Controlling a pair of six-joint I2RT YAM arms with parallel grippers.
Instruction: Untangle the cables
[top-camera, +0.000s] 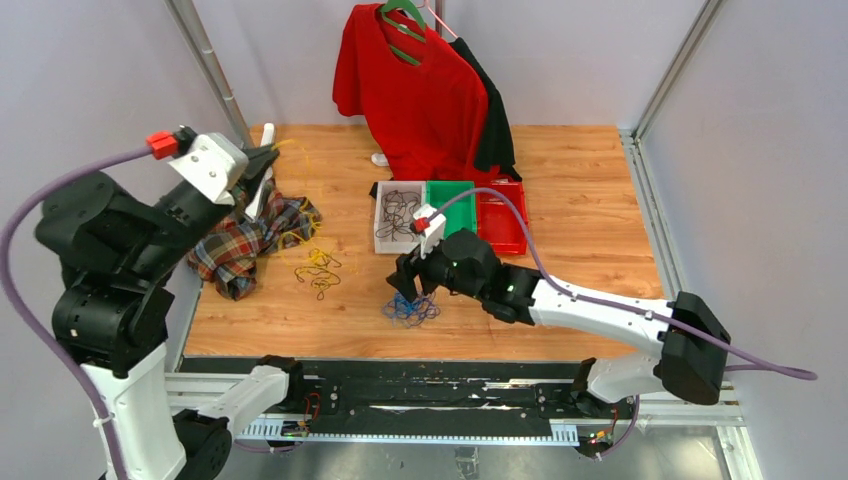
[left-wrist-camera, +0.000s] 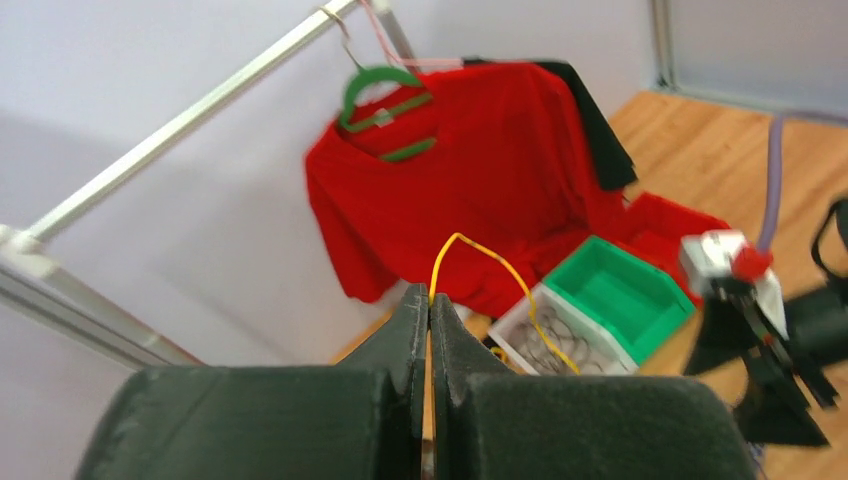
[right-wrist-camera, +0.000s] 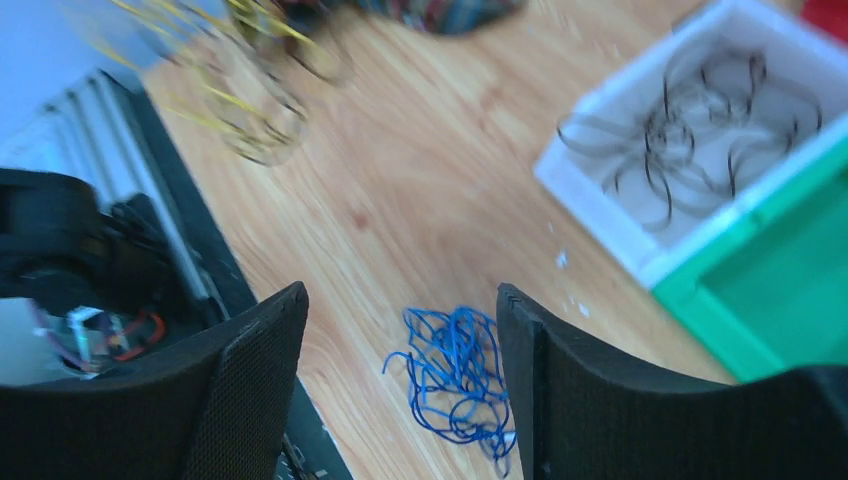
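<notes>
The left fingers (top-camera: 264, 160) are clenched on the yellow cable (top-camera: 318, 266), held up high over the far left of the counter (top-camera: 590, 270). In the left wrist view one thin yellow strand comes out from between the pressed tips, arches up and falls away toward the bins. The rest of that cable lies in a loose heap on the wood, just beside a crumpled plaid cloth (top-camera: 238, 252) under the left arm, with a few loops running onto the cloth.

The right fingers (top-camera: 410, 284) are spread wide with nothing between them, pointing mostly sideways to the left above the blue cable (top-camera: 411, 309). That cable sits in a small tangled knot on the counter near its front edge, and the right wrist view shows it on the wood in the gap between the two fingers. Whether the tips touch it I cannot tell.

The black cable (top-camera: 398, 214) is coiled in loose loops inside a white bin (top-camera: 379, 230) at mid-counter. A green bin (top-camera: 447, 196) stands against the white one on its right, and a red bin (top-camera: 503, 226) comes next in the same row. The right wrist is over the front of the green bin.

Behind the bins a red shirt (top-camera: 420, 95) hangs on a green hanger (top-camera: 402, 22), its hem reaching the counter, with a black garment (top-camera: 496, 130) behind it.
</notes>
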